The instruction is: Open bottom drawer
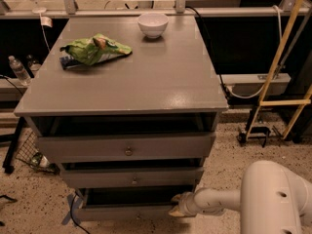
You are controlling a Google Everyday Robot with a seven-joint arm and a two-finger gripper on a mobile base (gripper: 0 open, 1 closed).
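Bottom drawer point(124, 211), partly out, dark interior showing; long axis runs left–right, front faces the camera. My gripper point(178, 207) is at the drawer's right front corner; whether it grips, I cannot tell.

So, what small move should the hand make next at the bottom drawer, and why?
Probably a short pull straight outward. The hand sits at the right end of the front of the bottom drawer, and only a narrow dark gap shows behind that front, so the drawer looks just partly open.
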